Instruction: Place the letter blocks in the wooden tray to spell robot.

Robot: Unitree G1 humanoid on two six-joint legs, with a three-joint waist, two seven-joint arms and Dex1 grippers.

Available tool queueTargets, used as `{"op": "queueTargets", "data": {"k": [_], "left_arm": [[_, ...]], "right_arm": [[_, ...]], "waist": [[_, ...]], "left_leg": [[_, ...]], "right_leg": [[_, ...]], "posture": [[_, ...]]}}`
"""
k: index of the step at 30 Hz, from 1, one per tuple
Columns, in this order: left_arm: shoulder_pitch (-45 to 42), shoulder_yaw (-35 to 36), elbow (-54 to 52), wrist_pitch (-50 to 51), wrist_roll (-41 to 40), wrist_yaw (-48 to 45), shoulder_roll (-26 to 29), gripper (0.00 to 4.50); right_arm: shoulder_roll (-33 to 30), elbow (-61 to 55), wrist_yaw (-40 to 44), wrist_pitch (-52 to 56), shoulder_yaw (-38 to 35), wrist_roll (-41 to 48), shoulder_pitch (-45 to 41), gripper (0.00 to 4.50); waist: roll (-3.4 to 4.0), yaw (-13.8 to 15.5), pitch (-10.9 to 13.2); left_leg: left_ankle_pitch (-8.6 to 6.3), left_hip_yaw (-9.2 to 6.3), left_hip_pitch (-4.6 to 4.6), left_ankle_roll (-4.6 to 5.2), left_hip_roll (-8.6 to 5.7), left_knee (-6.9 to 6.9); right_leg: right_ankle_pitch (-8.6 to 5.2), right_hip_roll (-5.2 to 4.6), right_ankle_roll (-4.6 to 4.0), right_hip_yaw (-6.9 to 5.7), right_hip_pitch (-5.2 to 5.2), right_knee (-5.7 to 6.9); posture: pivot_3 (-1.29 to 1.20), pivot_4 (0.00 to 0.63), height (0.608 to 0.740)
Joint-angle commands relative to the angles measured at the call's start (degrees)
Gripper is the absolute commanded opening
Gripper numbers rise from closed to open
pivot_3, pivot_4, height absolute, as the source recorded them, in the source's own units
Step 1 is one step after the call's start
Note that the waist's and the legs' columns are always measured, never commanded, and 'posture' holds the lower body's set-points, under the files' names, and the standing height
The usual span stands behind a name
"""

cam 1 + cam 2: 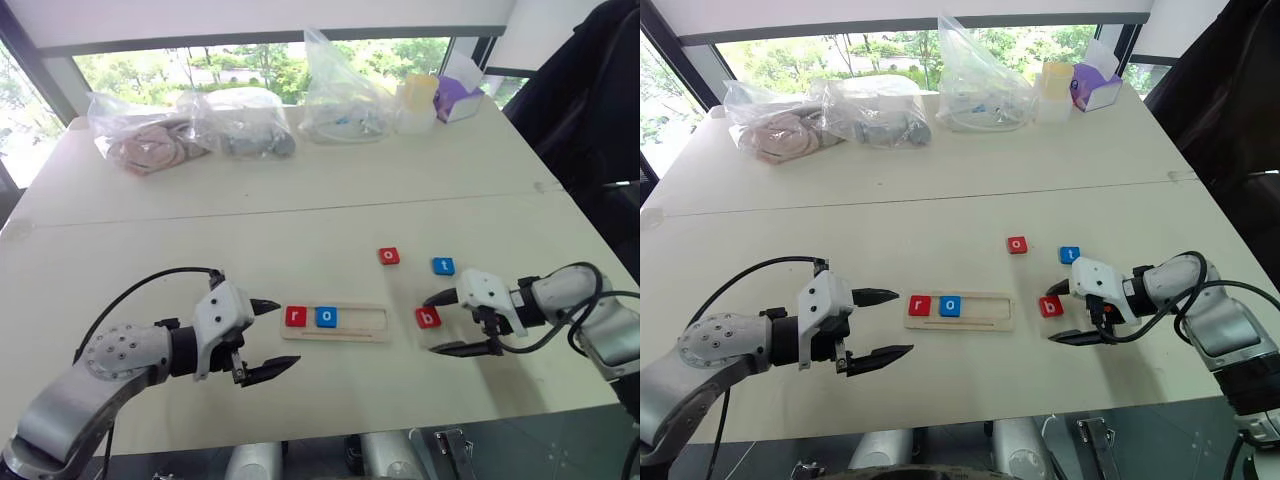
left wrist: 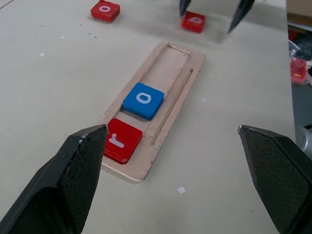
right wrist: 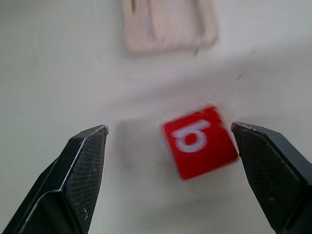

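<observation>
The wooden tray lies mid-table with a red r block and a blue o block in its left end; the other slots are bare. A red b block rests on the table just right of the tray, between the spread fingers of my open right gripper, untouched. Seen from the right wrist, the b block sits nearer one finger. Behind it lie a red o block and a blue t block. My left gripper hovers open and empty just left of the tray.
Several clear plastic bags with soft items line the table's far edge, beside a yellow cup and a purple tissue box. A dark jacket hangs at the right. The table's front edge runs close under both grippers.
</observation>
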Motion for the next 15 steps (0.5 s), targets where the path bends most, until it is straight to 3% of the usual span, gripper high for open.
{"op": "queueTargets", "data": {"k": [1,4,9,10,15], "left_arm": [[0.1,1.5,-2.1,-0.2,-0.6,0.5,0.7,4.50],[-0.1,1.5,-2.2,-0.1,-0.9,0.9,0.8,4.50],[0.0,1.6,-2.5,0.1,-1.3,1.3,1.1,4.50],[0.1,1.7,-2.6,0.1,-1.3,1.4,1.2,4.50],[0.3,1.8,-2.8,0.3,-1.4,1.5,1.4,4.50]], "right_arm": [[1.6,2.1,-1.4,-1.6,-0.3,-1.3,-1.1,4.17],[2.7,2.8,-1.5,-1.4,-0.4,-1.2,-1.5,4.17],[3.5,2.9,-1.7,-1.5,-0.4,-1.3,-1.2,1.76],[3.6,2.6,-1.7,-1.5,-0.5,-1.2,-1.1,1.51],[4.6,-1.3,-2.8,2.9,-1.3,1.1,-2.6,1.52]], "waist": [[-0.01,-0.1,0.0],[-0.02,-0.1,0.0],[0.00,0.0,0.0],[0.00,0.0,0.0],[0.00,0.0,0.0]], "left_leg": [[0.00,0.01,0.03,0.00,0.01,0.00],[0.00,0.02,0.06,0.00,0.02,0.04],[0.00,0.03,0.06,0.00,0.02,0.04],[0.00,0.03,0.06,0.00,0.02,0.03],[0.00,0.03,0.05,0.00,0.02,0.05]], "right_leg": [[0.00,0.01,0.01,0.01,0.02,0.00],[0.01,0.02,-0.02,0.02,0.04,0.03],[0.03,0.02,-0.05,0.02,0.05,0.04],[0.06,0.02,-0.09,0.03,0.05,0.04],[0.12,0.02,-0.19,0.04,0.05,0.04]], "posture": [[0.00,0.150,0.740],[0.00,0.150,0.740],[0.00,0.150,0.740],[0.00,0.150,0.740],[0.00,0.150,0.740]]}}
